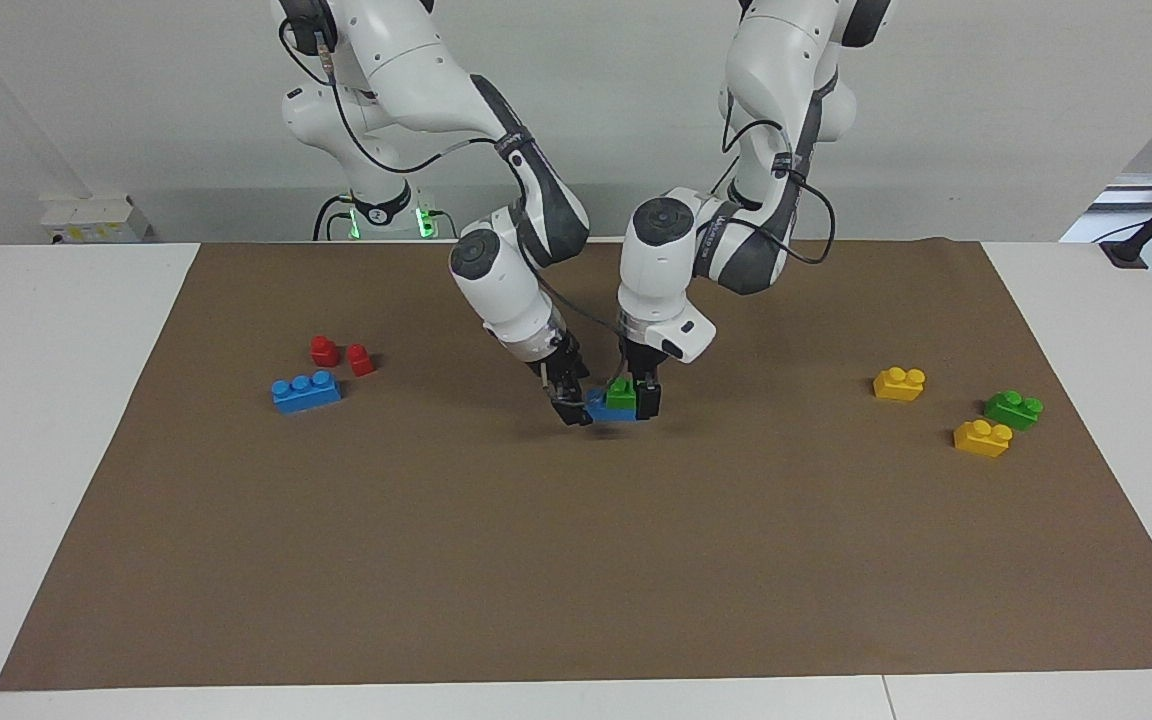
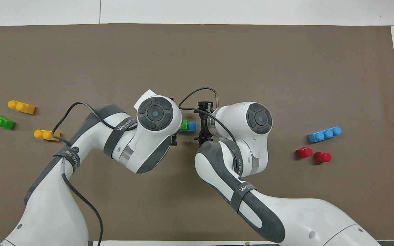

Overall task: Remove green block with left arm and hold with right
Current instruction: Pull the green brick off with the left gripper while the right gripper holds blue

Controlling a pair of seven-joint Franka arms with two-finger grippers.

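Centre of the brown mat (image 1: pixel 576 560): the green block (image 1: pixel 622 392) is sitting on top of a blue brick (image 1: pixel 604 406), the pair appearing to be resting on the mat.

Left gripper (image 1: pixel 636 398): it is pointing straight down over the mat's centre, its fingers open beside the green block. In the overhead view only a sliver of the green block (image 2: pixel 184 124) is showing past the left arm's wrist.

Right gripper (image 1: pixel 574 408): it is coming in at a slant, its fingers open at the end of the blue brick (image 2: pixel 192 126) that faces the right arm's end of the table.

Right arm's end of the table: a second, three-stud blue brick (image 1: pixel 306 391) is lying on the mat, with two small red pieces (image 1: pixel 341 354) just beside it, nearer to the robots, close together but not touching.

Left arm's end of the table: a second green brick (image 1: pixel 1013 409) is lying near two yellow bricks. One yellow brick (image 1: pixel 899 383) is lying nearer to the robots and toward the mat's centre; the other yellow brick (image 1: pixel 982 438) is lying farther from the robots, just beside the green one. All three are well apart from the grippers.
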